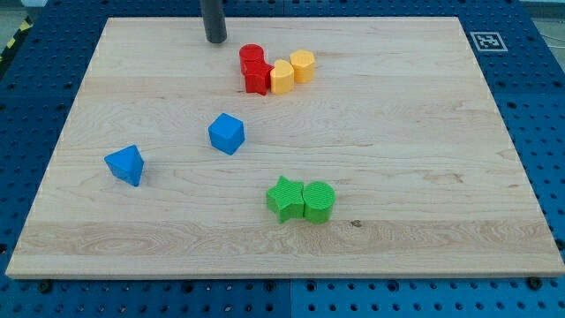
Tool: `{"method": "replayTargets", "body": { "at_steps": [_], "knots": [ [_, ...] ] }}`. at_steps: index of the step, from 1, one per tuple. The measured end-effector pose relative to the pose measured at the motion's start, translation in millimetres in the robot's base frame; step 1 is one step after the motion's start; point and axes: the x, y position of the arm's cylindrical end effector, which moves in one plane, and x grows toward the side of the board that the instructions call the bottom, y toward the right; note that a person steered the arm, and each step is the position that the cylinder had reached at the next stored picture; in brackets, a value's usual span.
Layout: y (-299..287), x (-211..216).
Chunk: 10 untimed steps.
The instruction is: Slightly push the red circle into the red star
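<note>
The red circle (251, 56) sits near the view's top, touching the red star (258, 78) just below it. My tip (215, 40) rests on the board to the upper left of the red circle, a short gap away. A yellow block (282, 77) touches the red star's right side, and a second yellow block (303, 65) sits beside it to the upper right.
A blue cube (226, 133) lies left of centre and a blue triangular block (124, 165) at the view's left. A green star (284, 197) and a green circle (319, 200) touch each other near the bottom centre. The wooden board (424, 132) lies on a blue pegboard.
</note>
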Motion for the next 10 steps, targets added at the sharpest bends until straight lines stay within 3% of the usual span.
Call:
{"method": "replayTargets", "body": {
  "at_steps": [2,7,8,9,10],
  "knots": [
    [32,29],
    [40,44],
    [40,42],
    [52,4],
    [110,-5]
  ]
}}
